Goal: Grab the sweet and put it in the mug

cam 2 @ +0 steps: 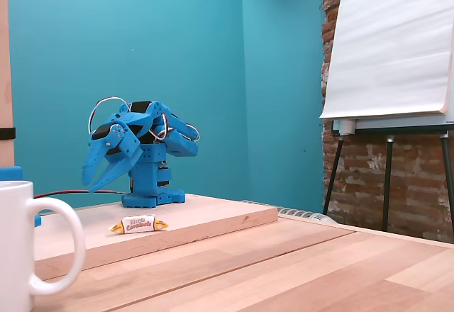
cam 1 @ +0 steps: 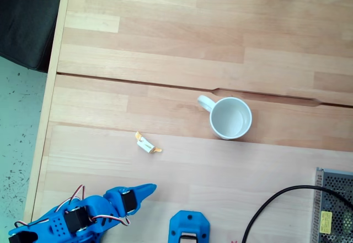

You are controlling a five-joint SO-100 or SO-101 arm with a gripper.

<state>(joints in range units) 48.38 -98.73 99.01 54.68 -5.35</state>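
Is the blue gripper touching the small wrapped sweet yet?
Apart. In a fixed view from above, bare wood separates the blue gripper from the small white sweet with orange twisted ends.

Bright blue plastic robot arm, black servo blocks set in its joints, thin red and white wires looping at its 12 o'clock, pointed blue gripper fingers, square blue base

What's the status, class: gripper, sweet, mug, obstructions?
Gripper empty, raised, short of the sweet. Sweet flat on table, apart from mug. Mug upright, empty. Nothing between them.
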